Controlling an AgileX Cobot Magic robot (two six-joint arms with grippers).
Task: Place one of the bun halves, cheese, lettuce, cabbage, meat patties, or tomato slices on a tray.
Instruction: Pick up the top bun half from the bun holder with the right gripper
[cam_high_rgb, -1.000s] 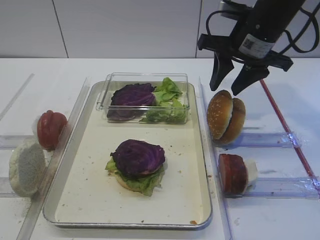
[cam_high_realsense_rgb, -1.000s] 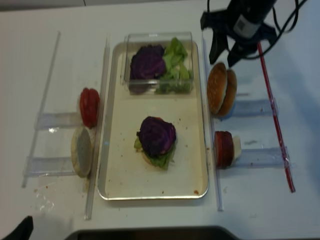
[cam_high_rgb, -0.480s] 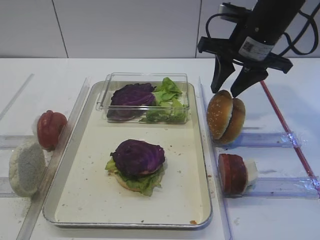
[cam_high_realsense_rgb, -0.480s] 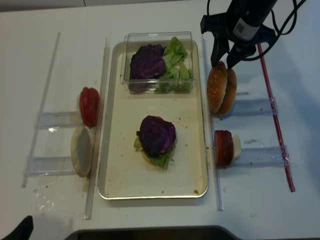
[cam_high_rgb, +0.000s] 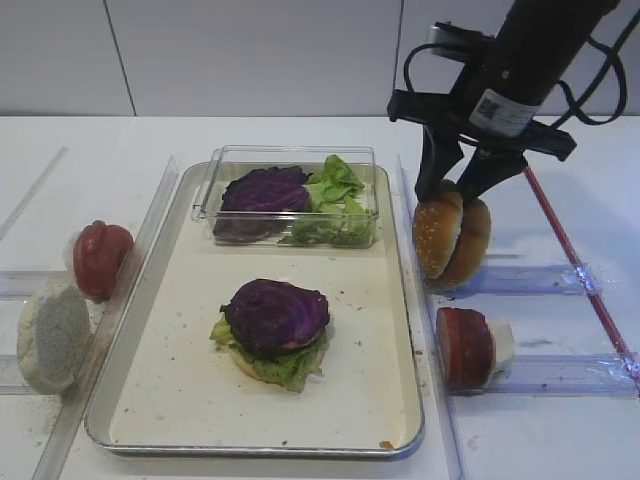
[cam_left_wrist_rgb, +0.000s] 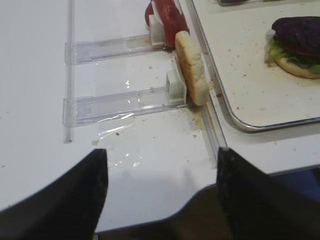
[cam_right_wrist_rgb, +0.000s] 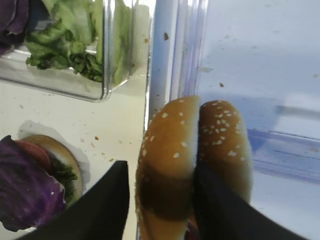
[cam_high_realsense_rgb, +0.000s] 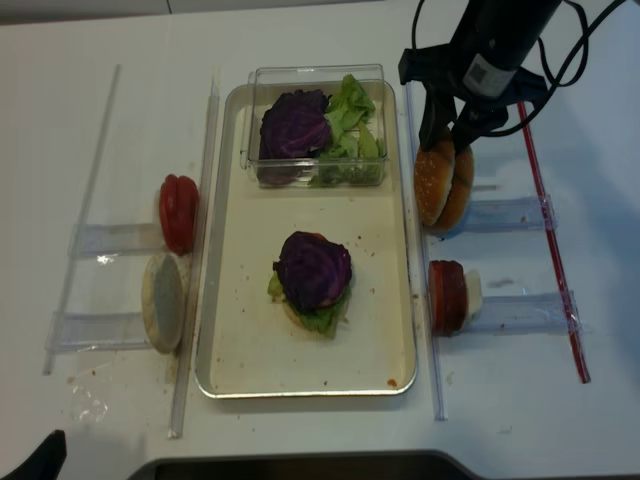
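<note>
Two sesame bun halves stand on edge, side by side, in a clear rack right of the tray (cam_high_rgb: 415, 385). My right gripper (cam_high_rgb: 448, 192) has come down over the left bun half (cam_high_rgb: 437, 235). In the right wrist view one finger (cam_right_wrist_rgb: 102, 200) stands a little left of this half (cam_right_wrist_rgb: 167, 165), and the other finger (cam_right_wrist_rgb: 217, 205) sits in the gap against the second half (cam_right_wrist_rgb: 225, 145). The jaws are open, with a slit between the left finger and the crust. My left gripper (cam_left_wrist_rgb: 160, 200) hangs open over the table's front edge with nothing in it.
On the tray lies a stack of bun base, lettuce and cabbage (cam_high_rgb: 275, 318), behind it a clear box (cam_high_rgb: 290, 195) of leaves. Meat patties (cam_high_rgb: 465, 345) stand in the nearer right rack. Tomato slices (cam_high_rgb: 100, 258) and a white floury disc (cam_high_rgb: 52, 335) stand left. A red strip (cam_high_rgb: 570, 250) runs along the right.
My right gripper has come down from above the buns and narrowed, so its fingers now straddle the left bun half. Nothing else has moved.
</note>
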